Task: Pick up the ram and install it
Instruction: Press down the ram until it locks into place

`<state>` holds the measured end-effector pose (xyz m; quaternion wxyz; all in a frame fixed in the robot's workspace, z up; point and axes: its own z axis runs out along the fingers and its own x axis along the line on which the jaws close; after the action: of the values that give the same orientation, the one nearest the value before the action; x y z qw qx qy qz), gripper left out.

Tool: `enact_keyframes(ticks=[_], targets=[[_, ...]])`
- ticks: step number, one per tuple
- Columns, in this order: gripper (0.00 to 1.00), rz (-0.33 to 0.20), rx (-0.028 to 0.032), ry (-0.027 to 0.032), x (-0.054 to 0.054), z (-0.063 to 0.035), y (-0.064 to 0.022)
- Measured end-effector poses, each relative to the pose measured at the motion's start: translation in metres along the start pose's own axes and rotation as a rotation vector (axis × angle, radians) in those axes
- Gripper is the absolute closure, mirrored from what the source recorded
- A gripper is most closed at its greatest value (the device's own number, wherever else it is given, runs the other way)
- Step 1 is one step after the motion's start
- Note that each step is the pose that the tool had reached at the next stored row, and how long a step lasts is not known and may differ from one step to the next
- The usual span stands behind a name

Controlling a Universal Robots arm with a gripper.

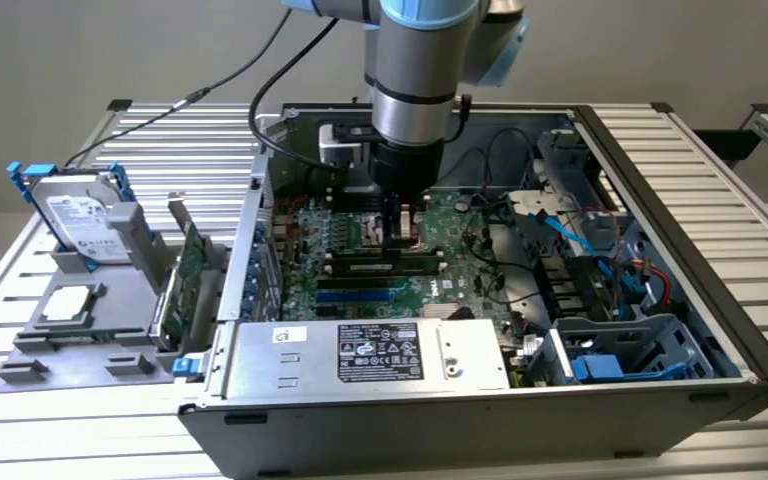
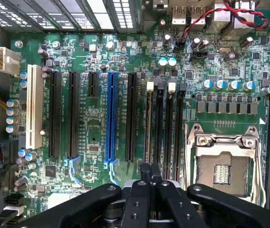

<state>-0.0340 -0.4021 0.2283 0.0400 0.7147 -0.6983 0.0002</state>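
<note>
End effector (image 2: 150, 173) clenched over the motherboard (image 2: 101, 137); nothing visibly held.
Ram (image 1: 387, 266) appears to lie along the memory slots just beside the fingers in the exterior view; can't tell if fully seated; risks as I judge them: half-latched stick if one end sits high; closed fingers clipping the CPU socket (image 2: 222, 166) or slot latches.

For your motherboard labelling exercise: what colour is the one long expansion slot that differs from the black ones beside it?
Blue. The slot shows best in the wrist view.
</note>
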Motion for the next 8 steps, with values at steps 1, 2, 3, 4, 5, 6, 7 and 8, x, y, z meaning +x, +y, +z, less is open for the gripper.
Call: enact_keyframes(ticks=[1,2,3,4,5,6,7,8], targets=[[0.89,0.000,-0.0001,0.0007,-0.0001,0.0007,0.0000],[0.89,0.000,-0.0003,0.0012,-0.0003,0.0017,-0.0001],[0.89,0.001,-0.0001,0.0007,-0.0006,0.0030,-0.0001],[0.89,0.001,-0.0003,0.0016,-0.0009,0.0038,-0.0002],[0.89,0.001,-0.0004,0.0020,-0.0012,0.0044,-0.0003],[0.89,0.001,-0.0003,0.0020,-0.0012,0.0045,-0.0003],[0.89,0.001,-0.0007,0.0016,-0.0012,0.0041,-0.0003],[0.89,0.001,-0.0021,0.0001,-0.0013,0.0025,-0.0003]])
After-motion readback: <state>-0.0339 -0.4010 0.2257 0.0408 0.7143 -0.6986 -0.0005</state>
